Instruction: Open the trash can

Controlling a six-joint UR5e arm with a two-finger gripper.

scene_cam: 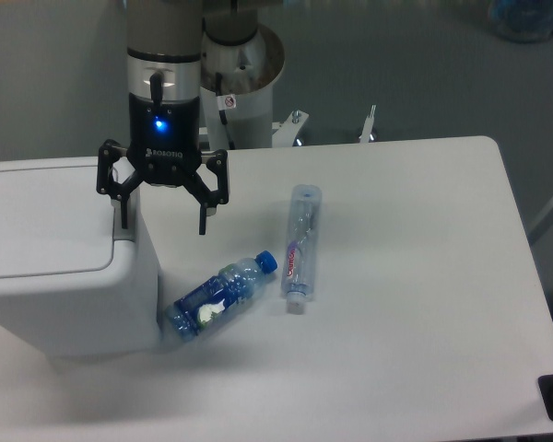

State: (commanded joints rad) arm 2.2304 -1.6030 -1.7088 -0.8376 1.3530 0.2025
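The hand (pixel 162 207) hung wide open and empty over the hinge tab (pixel 126 212) of the bin (pixel 55 267) directly below it, where a misaligned descent risked jamming the shut lid (pixel 41 221).

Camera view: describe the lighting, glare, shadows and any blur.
Camera view: dim, bluish light overall; the gripper shows a glowing blue indicator; the trash can lid is bright and nearly featureless; soft shadows lie beside the blue-capped bottle and clear bottle; the frame is slightly soft and grainy, with fine label text unreadable.
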